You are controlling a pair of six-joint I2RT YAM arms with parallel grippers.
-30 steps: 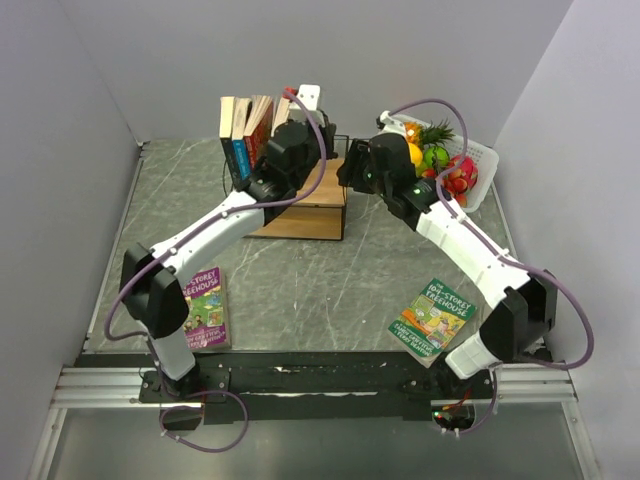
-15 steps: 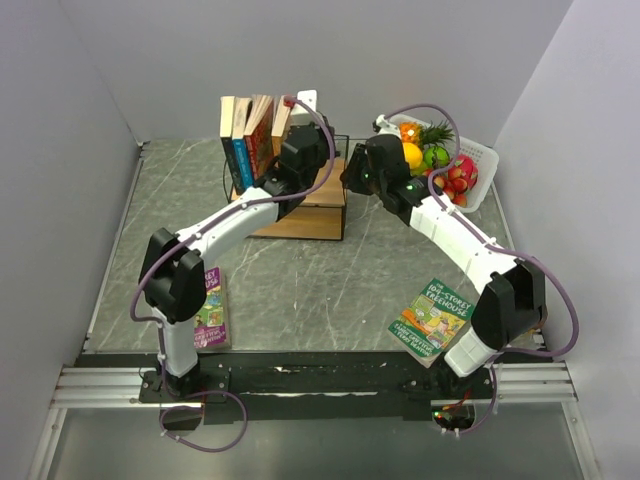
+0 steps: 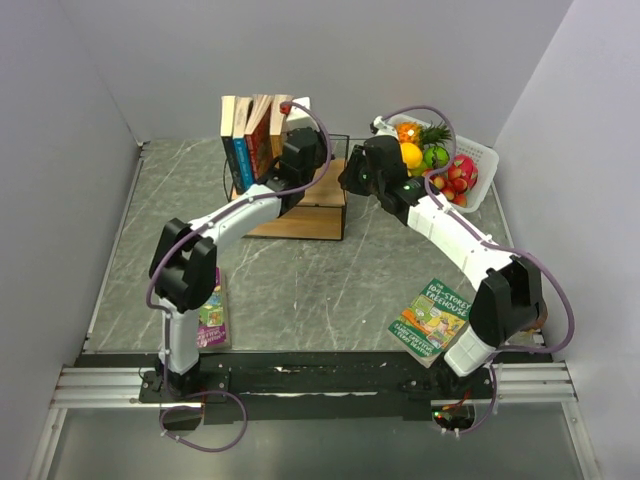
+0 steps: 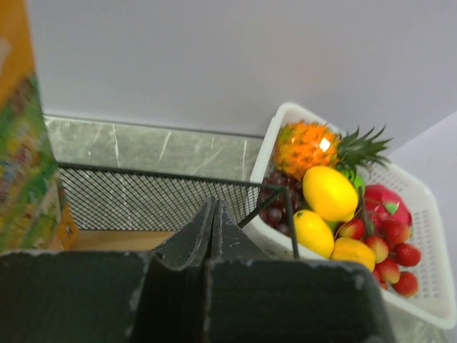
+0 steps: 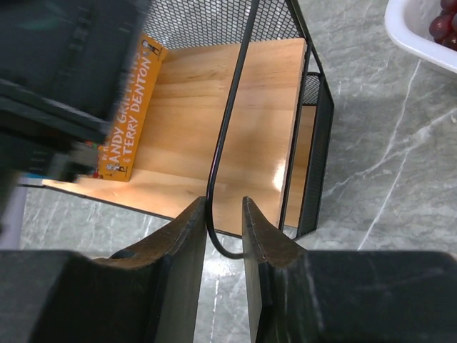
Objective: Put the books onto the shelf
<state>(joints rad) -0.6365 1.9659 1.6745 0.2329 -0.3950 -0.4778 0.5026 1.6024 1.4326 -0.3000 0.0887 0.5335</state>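
- The right gripper (image 5: pixel 223 221) is pinched narrow on the black wire frame (image 5: pixel 230 121) of the shelf (image 3: pixel 305 210).
- The left gripper (image 4: pixel 213 223) has its jaws pressed together, empty, above the shelf.
- Four books (image 3: pixel 252 135) stand upright on the shelf.
- A green book (image 3: pixel 432 316) and a purple book (image 3: pixel 212 320) lie flat on the table (image 3: pixel 300 280).

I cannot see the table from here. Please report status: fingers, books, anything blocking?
Left gripper shut, empty, over shelf. Right gripper fingers around shelf's wire frame. Four books upright on shelf, two flat on table. Nothing blocking.
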